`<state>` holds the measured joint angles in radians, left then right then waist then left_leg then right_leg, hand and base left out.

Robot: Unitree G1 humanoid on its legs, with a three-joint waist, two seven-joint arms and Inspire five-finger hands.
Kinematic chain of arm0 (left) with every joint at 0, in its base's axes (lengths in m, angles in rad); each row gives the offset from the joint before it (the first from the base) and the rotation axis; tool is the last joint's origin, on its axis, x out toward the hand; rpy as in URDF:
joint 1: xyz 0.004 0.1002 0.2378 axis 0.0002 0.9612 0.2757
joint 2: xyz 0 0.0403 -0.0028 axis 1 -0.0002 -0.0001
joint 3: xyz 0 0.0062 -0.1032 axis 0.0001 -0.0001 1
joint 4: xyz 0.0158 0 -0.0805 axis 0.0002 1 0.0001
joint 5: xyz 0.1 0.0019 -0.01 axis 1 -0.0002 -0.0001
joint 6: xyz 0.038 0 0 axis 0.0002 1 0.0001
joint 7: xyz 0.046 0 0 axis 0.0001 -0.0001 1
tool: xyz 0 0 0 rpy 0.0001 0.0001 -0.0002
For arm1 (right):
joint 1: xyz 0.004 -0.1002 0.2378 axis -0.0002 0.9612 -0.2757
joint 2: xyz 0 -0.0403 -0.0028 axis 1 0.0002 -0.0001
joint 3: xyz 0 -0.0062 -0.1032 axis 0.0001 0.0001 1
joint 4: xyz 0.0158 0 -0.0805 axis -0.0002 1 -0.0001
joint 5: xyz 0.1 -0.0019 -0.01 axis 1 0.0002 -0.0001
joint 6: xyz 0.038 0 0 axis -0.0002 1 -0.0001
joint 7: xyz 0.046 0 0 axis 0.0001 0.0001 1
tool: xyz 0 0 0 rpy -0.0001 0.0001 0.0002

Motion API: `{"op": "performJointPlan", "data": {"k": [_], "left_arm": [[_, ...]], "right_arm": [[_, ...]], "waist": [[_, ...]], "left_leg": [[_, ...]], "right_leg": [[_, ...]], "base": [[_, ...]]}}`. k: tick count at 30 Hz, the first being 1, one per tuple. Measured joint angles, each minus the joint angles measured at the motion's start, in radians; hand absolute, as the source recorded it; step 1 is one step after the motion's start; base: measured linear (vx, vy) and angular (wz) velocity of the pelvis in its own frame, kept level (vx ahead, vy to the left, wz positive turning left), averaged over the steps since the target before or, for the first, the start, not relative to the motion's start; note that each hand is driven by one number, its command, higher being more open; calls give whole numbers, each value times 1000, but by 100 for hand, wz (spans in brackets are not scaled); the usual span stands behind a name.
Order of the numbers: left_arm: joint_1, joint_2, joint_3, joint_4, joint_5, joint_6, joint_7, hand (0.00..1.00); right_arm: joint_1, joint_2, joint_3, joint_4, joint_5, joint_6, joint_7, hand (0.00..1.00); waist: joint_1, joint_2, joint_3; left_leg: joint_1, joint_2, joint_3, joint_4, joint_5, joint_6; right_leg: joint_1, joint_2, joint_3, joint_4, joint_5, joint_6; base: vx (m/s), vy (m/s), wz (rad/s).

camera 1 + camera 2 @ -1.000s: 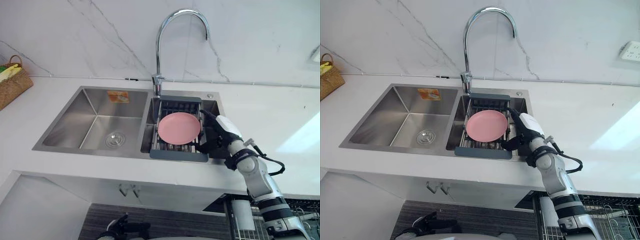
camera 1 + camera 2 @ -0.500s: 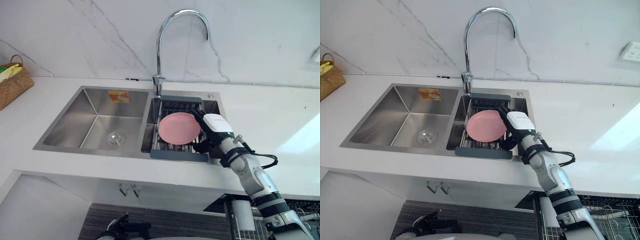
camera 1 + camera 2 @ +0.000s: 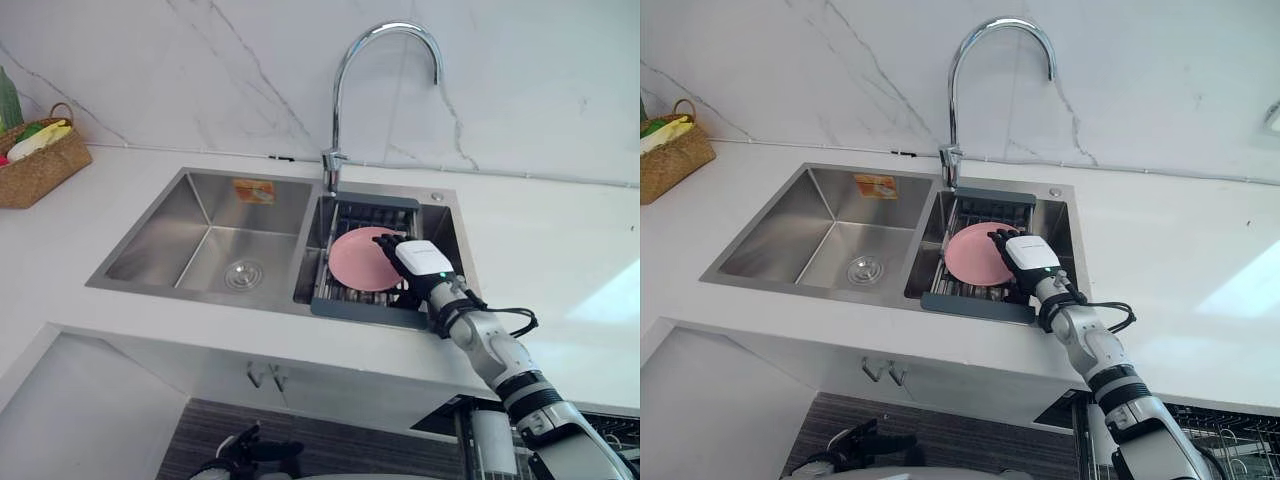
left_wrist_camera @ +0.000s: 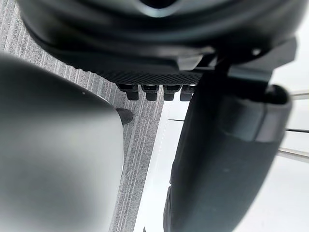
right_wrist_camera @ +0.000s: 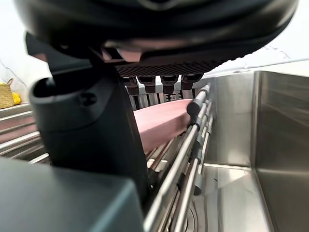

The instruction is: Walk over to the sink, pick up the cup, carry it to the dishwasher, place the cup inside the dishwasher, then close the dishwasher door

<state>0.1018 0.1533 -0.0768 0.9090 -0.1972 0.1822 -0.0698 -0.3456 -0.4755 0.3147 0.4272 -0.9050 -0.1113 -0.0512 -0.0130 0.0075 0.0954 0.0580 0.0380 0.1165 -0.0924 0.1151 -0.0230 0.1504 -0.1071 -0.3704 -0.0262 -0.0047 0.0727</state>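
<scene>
A pink round dish (image 3: 357, 259) lies tilted on a grey drying rack (image 3: 362, 306) set in the sink's right basin. My right hand (image 3: 418, 262) reaches in over the rack's right side. Its dark fingers (image 3: 1002, 240) lie spread over the dish's right edge, and whether they touch it I cannot tell. In the right wrist view the dish (image 5: 161, 121) sits just past the thumb (image 5: 91, 125) and under the row of fingers (image 5: 159, 83), with nothing gripped. My left hand (image 3: 243, 450) hangs low near the floor, fingers relaxed.
A tall chrome faucet (image 3: 385, 60) arches over the sink's divider. The left basin (image 3: 215, 235) holds nothing but its drain. A woven basket (image 3: 40, 165) stands on the white counter at the far left. A wire dishwasher rack (image 3: 1210, 425) shows at the lower right.
My right hand has slid left from the rack's right rim until its fingers lie over the pink dish. The camera has shifted too, so the whole scene sits further right.
</scene>
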Motion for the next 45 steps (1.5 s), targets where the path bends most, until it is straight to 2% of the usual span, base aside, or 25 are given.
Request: {"op": "performJointPlan", "data": {"k": [4, 13, 17, 25, 33, 34, 42, 45], "left_arm": [[0, 0, 0, 0, 1, 0, 0, 100], [1, 3, 0, -7, 4, 0, -5, 100], [0, 3, 0, -11, 14, -1, -19, 100], [0, 4, 1, -11, 23, -14, -23, 100], [-1, 3, 1, -12, 32, -15, -28, 100], [-2, 3, 1, -13, 32, -17, -30, 100], [-2, 3, 1, -10, 41, -29, -40, 100], [-2, 4, 1, -9, 43, -36, -41, 100]], "right_arm": [[-3, 5, 4, 33, -11, -3, -60, 100], [-8, 8, 6, 56, -56, 4, -112, 100], [-8, 10, 7, 70, -83, 3, -207, 100], [-8, 9, 16, 80, -119, 8, -265, 100], [-24, 9, 17, 112, -111, 11, -380, 100], [-35, 10, 17, 126, -109, 11, -392, 0], [-52, 1, 18, 157, -109, 8, -399, 0], [-56, -2, 19, 178, -114, 1, -431, 0]], "waist": [[0, -1, 1], [2, -5, 6], [10, -5, 8], [12, -8, 13], [17, -7, 21], [22, -7, 22], [22, -7, 22], [22, -7, 22]], "left_leg": [[0, -2, -5, 0, 0, 0], [-2, -1, -18, 0, -1, -1], [-3, -1, -19, 0, 0, -1], [-3, 0, -19, 0, 0, -2], [-6, -1, -22, 0, 1, -3], [-7, -2, -24, 0, 2, -2], [-2, -2, -26, 0, 6, 3], [-1, -1, -27, 0, 6, 1]], "right_leg": [[2, -1, -5, 0, -1, 1], [5, 1, -15, 0, -5, 2], [5, 1, -16, 0, -5, 2], [5, 2, -15, 0, -5, 2], [5, 2, -21, 0, -7, 5], [5, 1, -24, 0, -7, 4], [10, 1, -24, 1, -6, 0], [11, 1, -26, 3, -7, 0]], "base": [[-4, -1, 2], [-11, -3, 3], [0, 0, 0], [0, 0, 0], [0, 0, 2], [0, 0, 5], [0, 0, 1], [0, 0, 0]]}}
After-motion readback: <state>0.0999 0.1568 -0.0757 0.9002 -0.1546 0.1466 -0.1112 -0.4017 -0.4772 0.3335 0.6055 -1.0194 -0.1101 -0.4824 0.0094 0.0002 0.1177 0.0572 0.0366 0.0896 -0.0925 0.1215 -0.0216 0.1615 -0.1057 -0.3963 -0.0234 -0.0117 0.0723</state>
